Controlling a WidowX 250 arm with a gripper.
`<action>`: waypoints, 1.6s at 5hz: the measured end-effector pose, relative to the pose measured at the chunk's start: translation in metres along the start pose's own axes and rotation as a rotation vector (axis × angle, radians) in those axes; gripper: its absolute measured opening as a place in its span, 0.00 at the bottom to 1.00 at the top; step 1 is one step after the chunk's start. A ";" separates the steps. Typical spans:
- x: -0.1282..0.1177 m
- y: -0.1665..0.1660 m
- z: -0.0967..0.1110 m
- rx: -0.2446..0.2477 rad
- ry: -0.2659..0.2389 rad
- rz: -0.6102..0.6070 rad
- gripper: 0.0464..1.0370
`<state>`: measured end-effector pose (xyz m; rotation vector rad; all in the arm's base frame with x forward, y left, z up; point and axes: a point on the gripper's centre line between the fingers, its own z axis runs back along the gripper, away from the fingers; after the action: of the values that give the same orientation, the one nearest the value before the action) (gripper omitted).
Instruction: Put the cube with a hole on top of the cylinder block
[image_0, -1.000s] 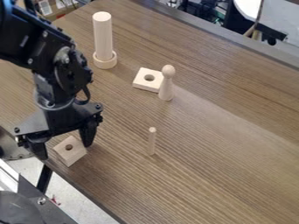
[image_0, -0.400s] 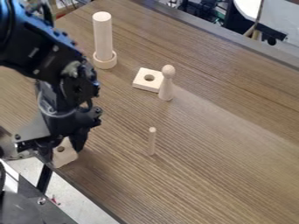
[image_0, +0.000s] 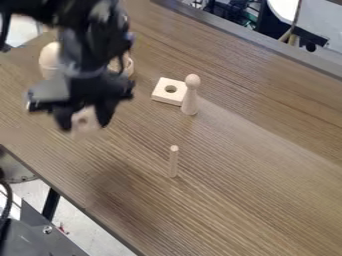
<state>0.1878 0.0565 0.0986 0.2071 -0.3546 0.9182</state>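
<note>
The black gripper (image_0: 84, 118) hangs over the left part of the table, shut on the wooden cube with a hole (image_0: 85, 121), whose holed face shows between the fingers. The cube is held above the tabletop, somewhat blurred. Behind the arm stands the tall cylinder block, mostly hidden; part of its round base (image_0: 129, 67) shows at the arm's right side.
A rounded wooden piece (image_0: 49, 59) stands left of the arm. Right of the gripper are a flat square block with a hole (image_0: 164, 93), a pawn-shaped peg (image_0: 190, 97) and a thin upright dowel (image_0: 174, 161). The table's edge (image_0: 66, 194) runs along the lower left.
The gripper closed on the cube near the table's left edge and has lifted it up and away toward the back. The arm now covers the tall cylinder, and the rounded piece has come into view.
</note>
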 end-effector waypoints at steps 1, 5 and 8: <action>0.009 -0.015 0.022 -0.049 -0.027 -0.054 0.51; -0.001 -0.066 0.037 -0.155 0.030 -0.195 0.51; -0.026 -0.076 0.042 -0.162 0.060 -0.209 0.51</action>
<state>0.2258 -0.0211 0.1252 0.0664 -0.3432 0.6846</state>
